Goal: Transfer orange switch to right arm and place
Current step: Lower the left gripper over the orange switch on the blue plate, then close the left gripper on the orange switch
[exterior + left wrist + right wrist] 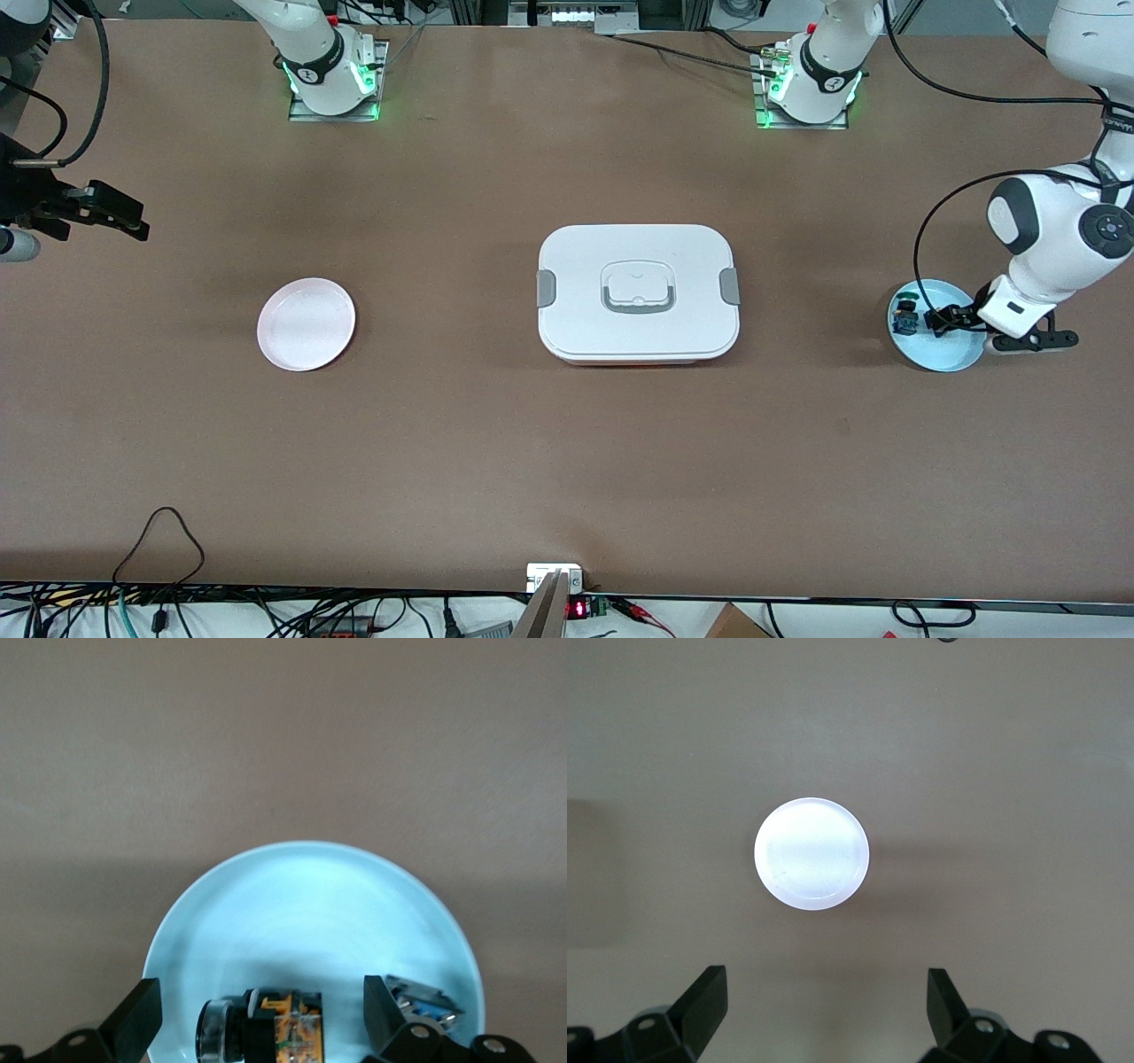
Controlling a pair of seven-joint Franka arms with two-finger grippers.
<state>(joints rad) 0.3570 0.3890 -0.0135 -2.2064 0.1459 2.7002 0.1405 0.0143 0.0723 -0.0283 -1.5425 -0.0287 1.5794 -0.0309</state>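
Left wrist view shows the orange switch (266, 1038) lying on its side in the blue plate (310, 904), directly between the spread fingers of the released left pincer (261, 1028), its long axis running across the gap from finger to finger, orange end toward the blue part (425, 1005). By my judgement, the left arm is far nearer. The right pincer (824, 1014) waits released above the surface (567, 443), near the pink plate (306, 323).
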